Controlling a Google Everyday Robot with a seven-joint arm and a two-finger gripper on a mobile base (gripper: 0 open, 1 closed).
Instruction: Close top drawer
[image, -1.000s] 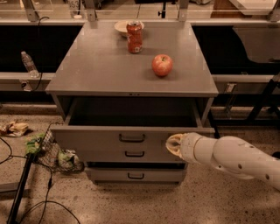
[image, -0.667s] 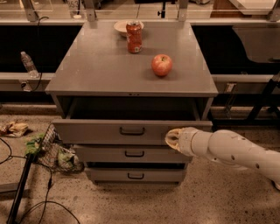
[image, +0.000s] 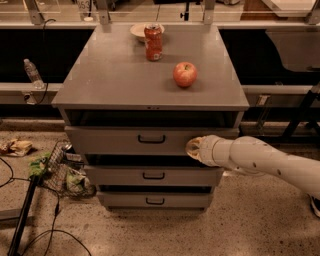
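The top drawer (image: 125, 141) of the grey metal cabinet is a wide grey panel with a small dark bail handle (image: 151, 139) at its centre. It stands out only a little from the cabinet, with a narrow dark gap above it. My gripper (image: 193, 148) comes in from the right on a white arm and presses against the drawer front, right of the handle.
Two lower drawer fronts (image: 153, 175) sit below. The cabinet top (image: 110, 75) carries a red can (image: 153, 42), an apple (image: 185, 74) and a small bowl (image: 137, 31). A wire basket with litter (image: 65, 170) and cables lie on the floor at the left. A water bottle (image: 33, 73) stands on a ledge.
The top drawer has slid back into the cabinet, from well open to nearly closed. My gripper has moved inward with it, staying against the front panel.
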